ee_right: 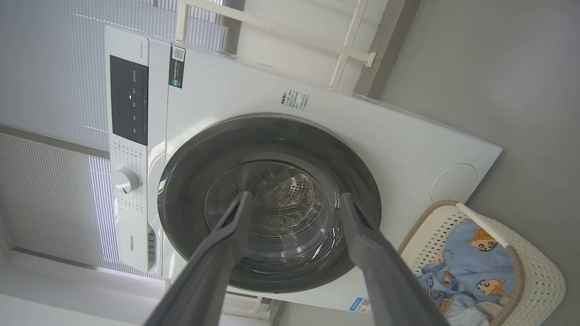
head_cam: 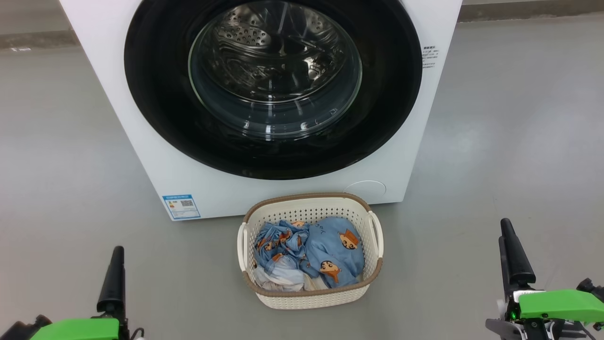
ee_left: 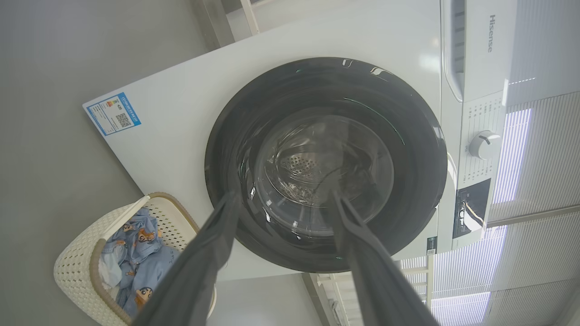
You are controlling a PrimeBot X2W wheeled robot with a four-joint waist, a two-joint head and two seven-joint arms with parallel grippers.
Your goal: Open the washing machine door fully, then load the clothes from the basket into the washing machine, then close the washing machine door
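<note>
The washing machine (head_cam: pixel 226 189) stands white and straight ahead. The washing machine door (head_cam: pixel 155 94), a black rim around clear glass, lies shut flush against its front, and the steel drum shows through the glass. On the floor in front sits the cream basket (head_cam: pixel 311 295), holding blue clothes (head_cam: pixel 330 250) printed with cartoon faces over some pale cloth. My left gripper (head_cam: pixel 116 255) hangs open at lower left and my right gripper (head_cam: pixel 507 231) open at lower right, both short of the basket and empty. Both the left gripper (ee_left: pixel 285 197) and the right gripper (ee_right: pixel 295 198) point at the door (ee_left: pixel 408 136) with jaws spread.
Grey floor runs on both sides of the machine and basket. A blue label (head_cam: pixel 181 206) and a round cover (head_cam: pixel 365 188) mark the machine's lower front. The control panel with its dial (ee_right: pixel 125 179) sits above the door. Behind the machine are a white frame and blinds.
</note>
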